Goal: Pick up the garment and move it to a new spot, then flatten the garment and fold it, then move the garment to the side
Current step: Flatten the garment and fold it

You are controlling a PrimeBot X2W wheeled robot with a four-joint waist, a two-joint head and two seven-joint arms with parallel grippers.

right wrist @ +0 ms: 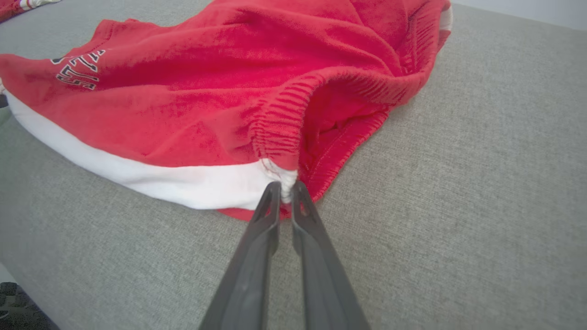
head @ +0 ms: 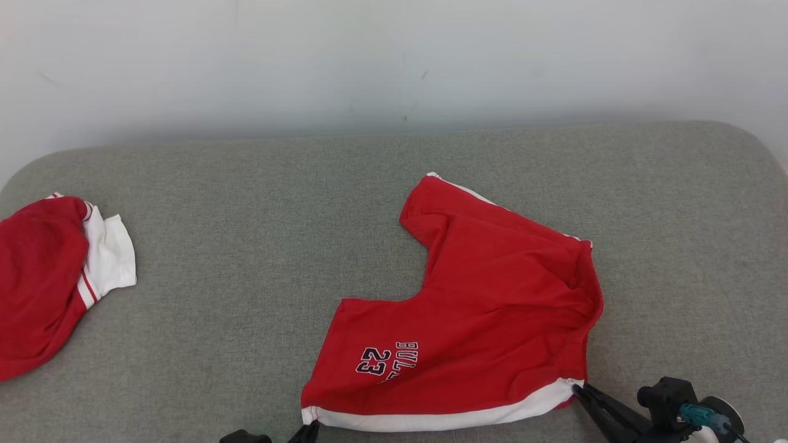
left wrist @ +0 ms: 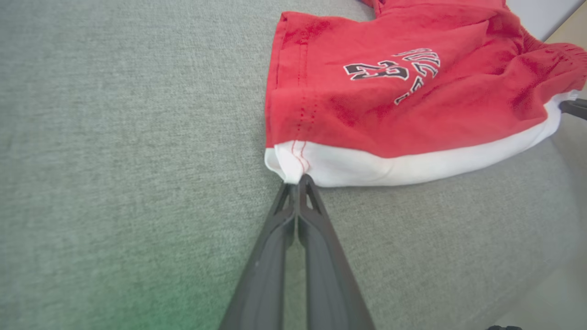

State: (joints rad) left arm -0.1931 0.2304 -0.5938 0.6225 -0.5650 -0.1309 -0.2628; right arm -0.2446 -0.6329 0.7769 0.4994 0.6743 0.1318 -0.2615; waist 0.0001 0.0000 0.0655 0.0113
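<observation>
Red shorts (head: 492, 307) lie right of centre on the grey tabletop (head: 246, 246), soft, light and limp, likely to sag between grips. Left claw (left wrist: 298, 181) is clenched on the hem corner of the white stripe (head: 443, 419), right claw (right wrist: 285, 188) on its waistband end: sensible holds.

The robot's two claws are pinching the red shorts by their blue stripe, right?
No, the stripe is white, not blue. The wrist views show the left gripper and right gripper pinching the red shorts by it.
</observation>
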